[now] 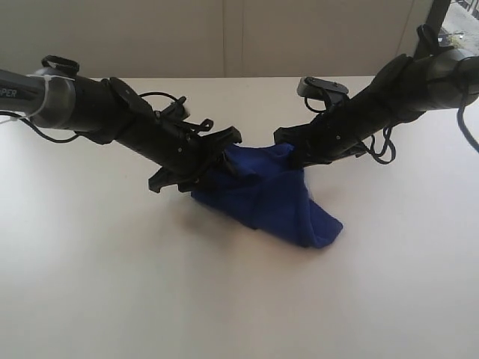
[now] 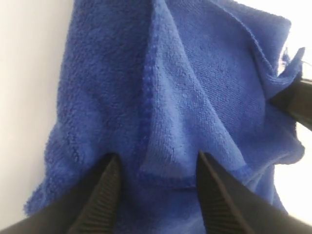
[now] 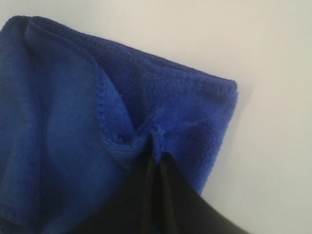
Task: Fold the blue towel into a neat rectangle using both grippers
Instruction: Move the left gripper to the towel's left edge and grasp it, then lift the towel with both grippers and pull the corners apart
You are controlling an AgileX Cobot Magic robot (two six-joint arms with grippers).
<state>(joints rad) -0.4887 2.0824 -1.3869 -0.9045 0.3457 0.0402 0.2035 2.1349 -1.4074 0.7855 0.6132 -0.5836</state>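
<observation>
Towel: the blue towel [image 1: 271, 200] lies bunched and creased near the middle of the bench [image 1: 105, 284], between the two arms; its upper edge is raised off the surface where the tools meet it, and its lower end rests on the bench as a flat flap with a squared corner.

Left tool: the left tool [image 1: 227, 149] is spread wide; in the left wrist view its two ribbed fingers [image 2: 105, 195] stand apart with a raised fold of towel between them, and neither finger clamps the cloth.

Right tool: the right tool [image 1: 290, 149] is closed tight; in the right wrist view [image 3: 157, 161] the fingers press together on a small pinch of the towel's hemmed edge, and the cloth puckers at the tips.

Spacing: the two tools sit near each other at the towel's upper edge.

Bench: plain, pale surface.
</observation>
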